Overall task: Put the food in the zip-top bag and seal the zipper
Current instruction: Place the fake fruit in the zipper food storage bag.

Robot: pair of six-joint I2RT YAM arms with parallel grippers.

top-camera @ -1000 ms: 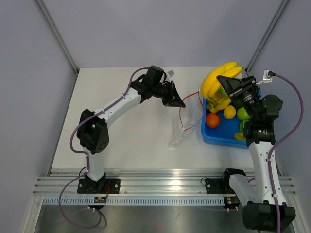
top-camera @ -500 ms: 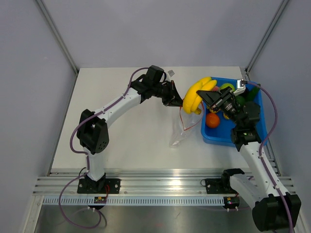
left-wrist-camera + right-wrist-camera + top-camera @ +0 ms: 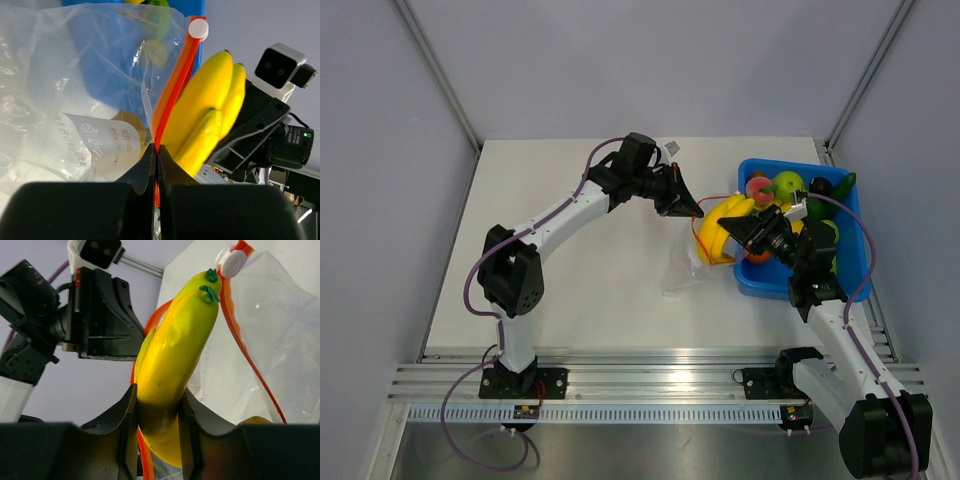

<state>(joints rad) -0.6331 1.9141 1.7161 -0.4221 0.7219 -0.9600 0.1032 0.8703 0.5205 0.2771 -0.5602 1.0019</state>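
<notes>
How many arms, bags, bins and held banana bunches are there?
Robot arms: 2, left and right
Clear bag: 1
Blue bin: 1
Held banana bunch: 1
Total: 5

Top camera high and far above the banana bunch, looking down from behind the arm bases, left wrist camera tight beside the bunch, right wrist camera just opposite, facing each other, all three sharing bunch and zip-top bag.
</notes>
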